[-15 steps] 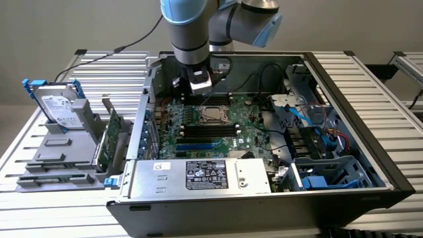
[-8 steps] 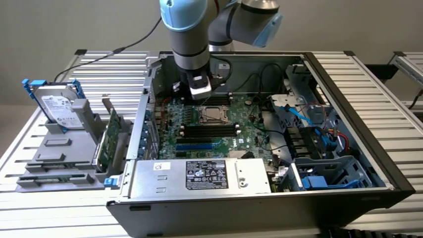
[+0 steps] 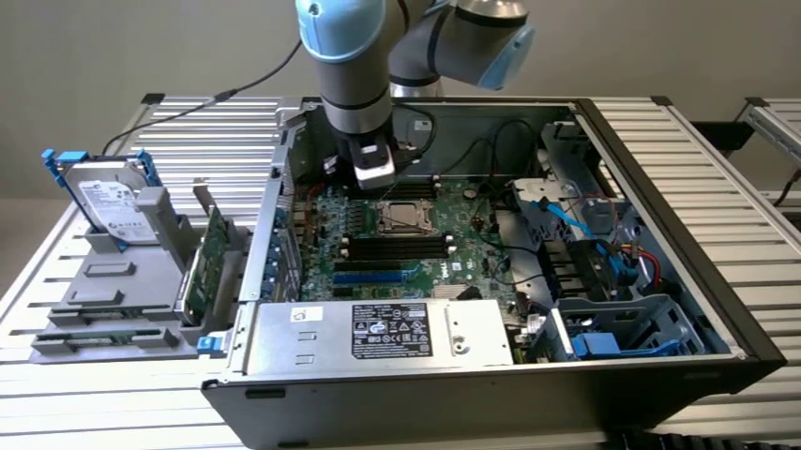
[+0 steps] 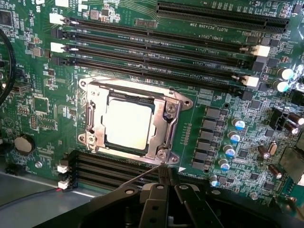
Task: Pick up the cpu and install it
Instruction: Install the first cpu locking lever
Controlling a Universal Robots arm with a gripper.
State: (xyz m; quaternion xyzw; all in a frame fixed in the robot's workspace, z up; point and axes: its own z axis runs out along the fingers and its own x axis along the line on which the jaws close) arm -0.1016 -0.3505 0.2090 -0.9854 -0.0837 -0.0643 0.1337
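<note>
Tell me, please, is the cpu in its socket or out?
In: the flat square silver cpu lies within the grey metal socket frame on the green motherboard.

Open computer case (image 3: 438, 412) lying on a slatted table (image 3: 213, 141). Inside: green motherboard (image 3: 470, 239) (image 4: 42, 137) with long black memory slots (image 3: 398, 247) (image 4: 156, 52), a labelled power supply (image 3: 375, 333) at the near edge, a blue cable (image 3: 566, 220) and a fan (image 3: 610, 267). At the exterior view's left, a grey holder (image 3: 119, 291) carries an upright hard drive (image 3: 111, 202) and a green card (image 3: 210, 258).
</note>
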